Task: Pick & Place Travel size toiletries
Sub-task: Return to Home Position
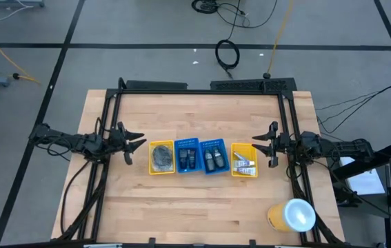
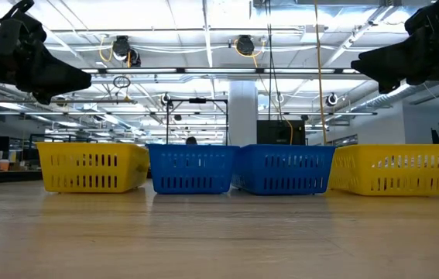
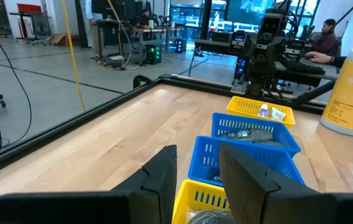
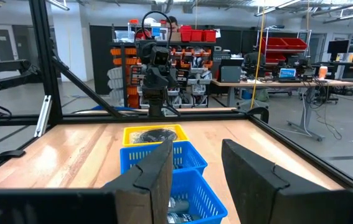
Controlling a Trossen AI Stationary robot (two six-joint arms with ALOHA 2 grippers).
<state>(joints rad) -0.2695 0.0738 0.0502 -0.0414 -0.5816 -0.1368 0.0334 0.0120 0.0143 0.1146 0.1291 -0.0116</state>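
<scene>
Four small trays stand in a row at the table's middle. The left yellow tray [image 1: 161, 157] holds grey mesh pads [image 1: 160, 158]. Two blue trays [image 1: 187, 157] [image 1: 214, 157] hold dark bottles [image 1: 213, 159]. The right yellow tray [image 1: 244, 160] holds small white tubes [image 1: 244, 164]. My left gripper [image 1: 137, 145] hovers open to the left of the row, above table height. My right gripper [image 1: 264, 145] hovers open to the right of the row, also raised. Neither holds anything.
A large yellow-and-white cylinder [image 1: 292, 215] stands near the table's near right corner. A black frame [image 1: 202, 87] runs along the far edge and both sides of the table. Bare wood lies in front of and behind the trays. A person sits beyond the table [image 3: 325, 34].
</scene>
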